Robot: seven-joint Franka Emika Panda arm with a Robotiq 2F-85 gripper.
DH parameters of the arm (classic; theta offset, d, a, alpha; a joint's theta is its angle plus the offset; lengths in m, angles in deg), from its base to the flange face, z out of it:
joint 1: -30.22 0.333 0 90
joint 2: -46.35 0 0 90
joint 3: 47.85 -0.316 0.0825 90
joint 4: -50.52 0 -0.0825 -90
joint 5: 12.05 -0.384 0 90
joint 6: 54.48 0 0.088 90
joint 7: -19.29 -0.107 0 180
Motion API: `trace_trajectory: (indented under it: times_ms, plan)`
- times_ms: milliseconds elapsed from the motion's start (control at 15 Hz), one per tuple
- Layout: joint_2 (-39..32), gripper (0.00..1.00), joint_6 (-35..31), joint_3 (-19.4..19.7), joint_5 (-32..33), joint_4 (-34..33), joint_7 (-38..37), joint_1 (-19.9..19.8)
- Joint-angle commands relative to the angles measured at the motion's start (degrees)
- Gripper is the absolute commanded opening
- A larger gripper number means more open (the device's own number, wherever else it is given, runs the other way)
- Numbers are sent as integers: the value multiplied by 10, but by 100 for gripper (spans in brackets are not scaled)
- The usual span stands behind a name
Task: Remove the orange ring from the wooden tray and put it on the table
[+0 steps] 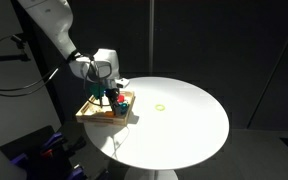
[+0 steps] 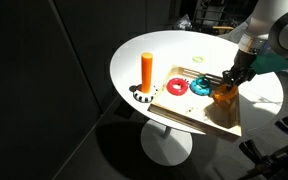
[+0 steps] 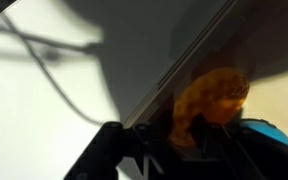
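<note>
The wooden tray point(image 2: 196, 113) contains a red ring point(image 2: 175, 87) and a teal ring point(image 2: 199, 87). At its right, the gripper point(image 2: 227, 88) is clamped on the orange ring point(image 2: 222, 97).

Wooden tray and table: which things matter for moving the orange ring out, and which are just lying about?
For the job: orange ring, held in the tool; wooden tray; table.
Lying about: orange peg; red ring; teal ring; yellow-green ring.

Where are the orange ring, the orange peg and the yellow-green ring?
orange ring point(image 2: 223, 96): in an exterior view, on its orange body.
orange peg point(image 2: 147, 70): in an exterior view, mid-shaft.
yellow-green ring point(image 2: 197, 57): in an exterior view, on its band.
</note>
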Motion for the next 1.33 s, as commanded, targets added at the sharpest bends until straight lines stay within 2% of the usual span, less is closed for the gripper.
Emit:
trace_trajectory:
  times_ms: [0, 533, 1200, 1267]
  plan:
    - [18, 7, 4, 19, 11, -6, -23, 7]
    - [54, 7, -4, 60, 53, -21, -63, -1]
    - [25, 8, 2, 113, 163, -27, -178, -8]
    - [22, 49, 5, 115, 167, -26, -184, -8]
